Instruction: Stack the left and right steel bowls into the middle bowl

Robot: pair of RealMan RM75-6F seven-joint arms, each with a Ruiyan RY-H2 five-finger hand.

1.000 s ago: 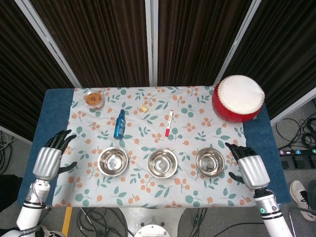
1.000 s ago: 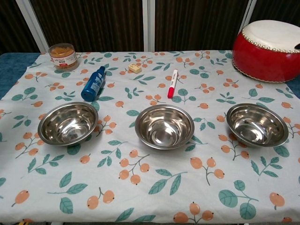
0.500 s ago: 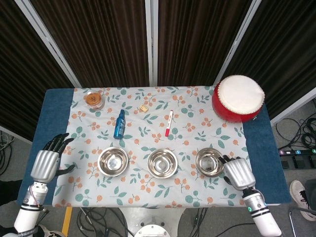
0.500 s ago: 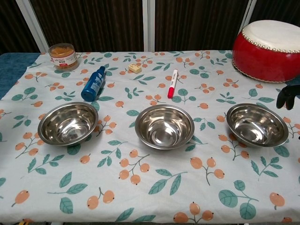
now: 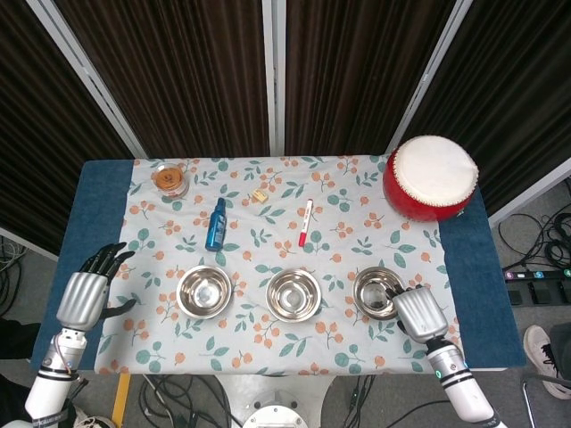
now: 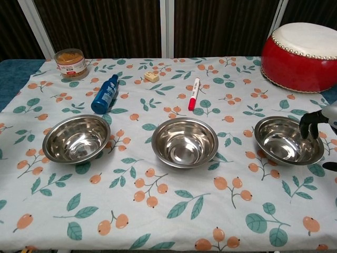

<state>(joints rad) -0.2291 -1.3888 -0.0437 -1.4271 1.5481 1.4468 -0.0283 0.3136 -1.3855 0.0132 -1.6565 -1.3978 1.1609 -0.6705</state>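
Three steel bowls stand in a row near the table's front edge: the left bowl [image 5: 204, 291] [image 6: 77, 138], the middle bowl [image 5: 293, 294] [image 6: 185, 142] and the right bowl [image 5: 373, 290] [image 6: 284, 141]. All three are upright and empty. My right hand [image 5: 417, 313] [image 6: 317, 124] is at the right bowl's right side, its dark fingertips [image 6: 307, 127] over the rim, and it holds nothing. My left hand [image 5: 86, 294] hovers over the table's left end, well left of the left bowl, with its fingers spread. The chest view does not show the left hand.
A red drum [image 5: 431, 176] [image 6: 303, 50] stands at the back right. Behind the bowls lie a blue bottle [image 5: 216, 224] [image 6: 105, 94] and a red-and-white marker [image 5: 306, 222] [image 6: 194, 94]. A jar [image 5: 169, 179] [image 6: 71, 63] and a small block [image 5: 259, 194] [image 6: 151, 77] sit farther back.
My right hand has come down until its fingertips are over the right bowl's rim. My left hand has sunk slightly. The bowls have not moved.
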